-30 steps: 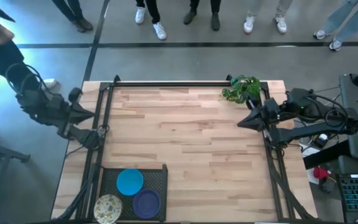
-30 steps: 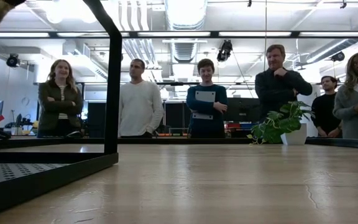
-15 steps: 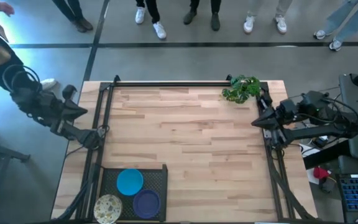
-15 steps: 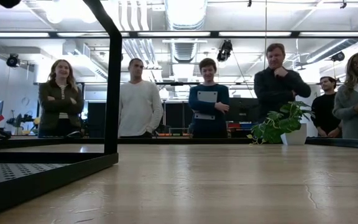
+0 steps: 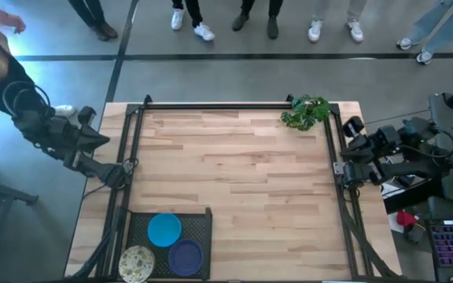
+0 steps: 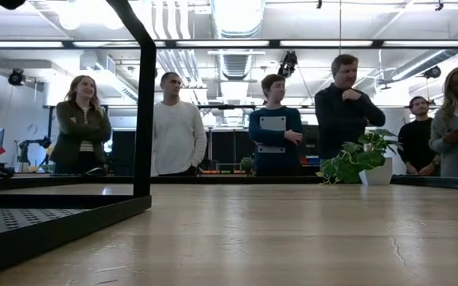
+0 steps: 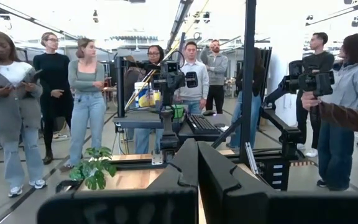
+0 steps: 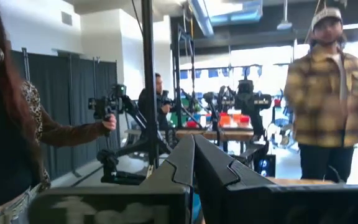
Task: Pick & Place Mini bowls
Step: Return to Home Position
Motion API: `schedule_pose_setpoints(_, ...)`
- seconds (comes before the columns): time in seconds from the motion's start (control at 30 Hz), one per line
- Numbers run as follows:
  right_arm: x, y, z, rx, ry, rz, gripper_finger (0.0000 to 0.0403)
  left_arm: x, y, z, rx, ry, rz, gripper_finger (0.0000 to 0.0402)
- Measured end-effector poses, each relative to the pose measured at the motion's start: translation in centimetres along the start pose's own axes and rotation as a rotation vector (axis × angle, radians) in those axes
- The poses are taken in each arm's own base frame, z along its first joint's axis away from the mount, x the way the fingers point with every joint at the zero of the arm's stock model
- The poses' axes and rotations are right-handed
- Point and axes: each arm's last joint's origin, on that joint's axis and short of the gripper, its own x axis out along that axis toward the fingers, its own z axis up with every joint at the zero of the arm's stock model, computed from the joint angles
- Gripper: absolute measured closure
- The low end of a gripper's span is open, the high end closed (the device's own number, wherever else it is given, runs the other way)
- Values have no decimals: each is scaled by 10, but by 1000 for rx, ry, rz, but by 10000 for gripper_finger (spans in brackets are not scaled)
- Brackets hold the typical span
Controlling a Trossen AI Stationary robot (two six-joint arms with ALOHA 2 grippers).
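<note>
In the high view, three mini bowls sit in a black perforated tray (image 5: 199, 224) at the table's near left corner. They are a bright blue bowl (image 5: 164, 229), a purple bowl (image 5: 185, 256) and a cream speckled bowl (image 5: 137, 263). My left gripper (image 5: 105, 140) hovers over the table's left edge, far from the bowls, and its fingers (image 7: 197, 144) are shut and empty. My right gripper (image 5: 341, 151) is drawn back at the right edge. Its fingers (image 8: 194, 140) are also shut and empty.
A green potted plant (image 5: 305, 112) stands at the far right corner of the table. A black frame (image 5: 234, 104) runs along the table's far, left and right edges. The tray (image 6: 22, 222) shows at the left of the low view. Several people stand beyond the far edge.
My right gripper has pulled back from over the table toward the right edge, and its arm has folded in. My left gripper has drawn back a little toward the left edge. The bowls have stayed in place.
</note>
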Motion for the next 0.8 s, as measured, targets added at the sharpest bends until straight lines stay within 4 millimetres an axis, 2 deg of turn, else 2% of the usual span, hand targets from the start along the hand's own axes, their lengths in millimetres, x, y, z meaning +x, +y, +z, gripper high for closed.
schedule_pose_setpoints(0.27,-23,5,-4,-51,-73,5,394,0,0,0,-2,-1,3,402)
schedule_pose_setpoints(0.57,-46,7,-22,-63,-147,-43,394,0,0,0,-3,-1,3,402)
schedule_pose_setpoints(0.8,-41,5,-26,-63,-120,-67,394,0,1,0,6,0,19,402)
